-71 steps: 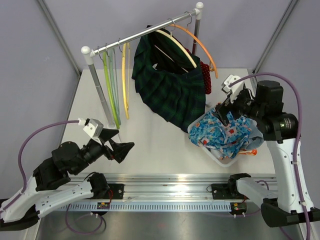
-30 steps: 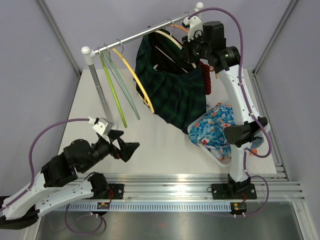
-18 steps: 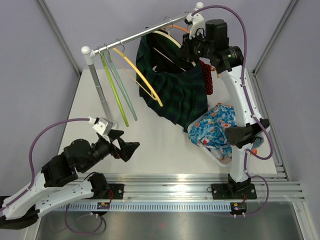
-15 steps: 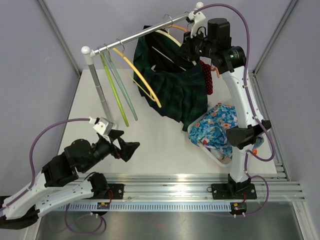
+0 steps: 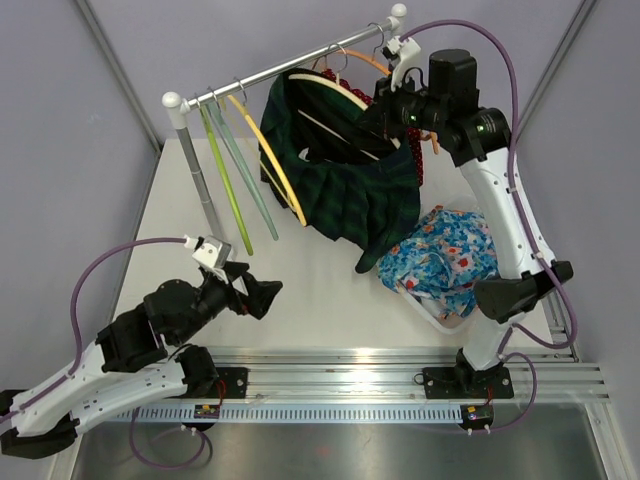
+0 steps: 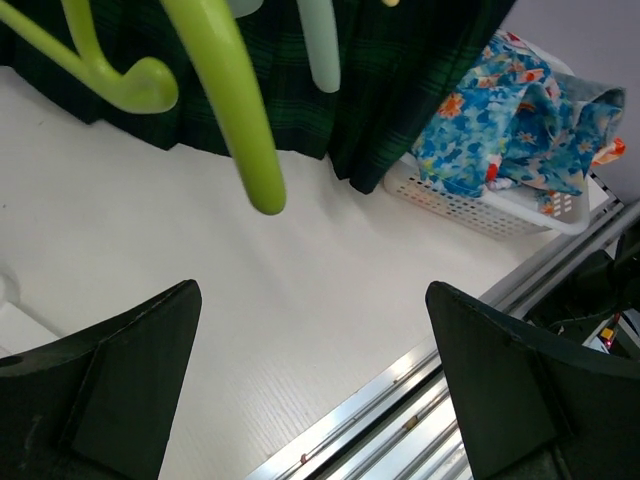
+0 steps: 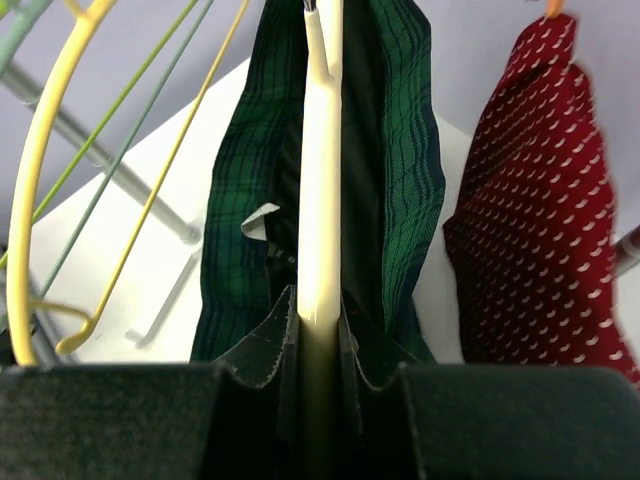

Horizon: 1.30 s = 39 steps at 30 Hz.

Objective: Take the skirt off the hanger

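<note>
A dark green plaid skirt [image 5: 340, 190] hangs on a cream hanger [image 5: 330, 85] from the metal rail [image 5: 270, 72]. My right gripper [image 5: 383, 118] is up at the rail, shut on the hanger's right arm. In the right wrist view the cream hanger [image 7: 320, 200] runs straight between the fingers of the gripper [image 7: 320, 335], with skirt [image 7: 240, 230] cloth on both sides. My left gripper [image 5: 255, 292] hovers well above the table's front left, open and holding nothing. Seen from the left wrist, its gripper [image 6: 312, 300] frames bare table, and the skirt [image 6: 380, 80] hem hangs beyond.
Yellow hanger [image 5: 275, 165] and green hangers [image 5: 225, 170] hang tilted on the rail's left half. A red patterned garment [image 5: 420, 160] hangs behind my right gripper. A white basket [image 5: 435, 315] of floral cloth [image 5: 440, 260] stands at the front right.
My right arm came up from the basket to the rail and shut on the cream hanger. It has since drawn the hanger right and forward; skirt and yellow hanger swung.
</note>
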Motion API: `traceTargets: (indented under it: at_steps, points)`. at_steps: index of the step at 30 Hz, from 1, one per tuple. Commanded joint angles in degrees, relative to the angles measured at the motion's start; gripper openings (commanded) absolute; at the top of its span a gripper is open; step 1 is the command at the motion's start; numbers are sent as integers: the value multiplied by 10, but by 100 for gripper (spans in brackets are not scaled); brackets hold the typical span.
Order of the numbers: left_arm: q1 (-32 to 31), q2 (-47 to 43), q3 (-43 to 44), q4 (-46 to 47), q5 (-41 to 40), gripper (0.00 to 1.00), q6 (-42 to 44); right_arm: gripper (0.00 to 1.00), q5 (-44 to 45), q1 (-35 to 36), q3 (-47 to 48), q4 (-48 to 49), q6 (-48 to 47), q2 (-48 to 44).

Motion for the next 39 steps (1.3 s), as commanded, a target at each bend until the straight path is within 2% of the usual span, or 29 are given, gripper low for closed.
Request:
traceTargets:
  at_steps: [1, 7, 12, 16, 22, 27, 35, 39]
  points:
    - [-1, 9, -16, 44, -58, 99, -43, 0, -50, 7, -82, 101, 20, -87]
    - [-1, 21, -41, 77, -56, 99, -72, 0, -77, 7, -269, 123, 26, -203]
    - [-1, 15, -81, 120, -54, 99, -110, 0, -97, 7, -404, 90, -20, -288]
    - [0, -2, -162, 235, -45, 99, -159, 0, -114, 7, -483, 51, -75, -339]
    - [0, -17, -291, 414, -75, 97, -238, 0, -140, 7, -583, 1, -180, -405]
    - [1, -1, -340, 553, -53, 97, -223, 0, -156, 7, -639, -5, -211, -426]
    - [1, 80, -313, 562, -59, 96, -231, 0, -189, 12, -680, -13, -253, -440]
    - [2, 122, -298, 545, -94, 87, -261, 0, -175, 21, -695, -10, -267, -444]
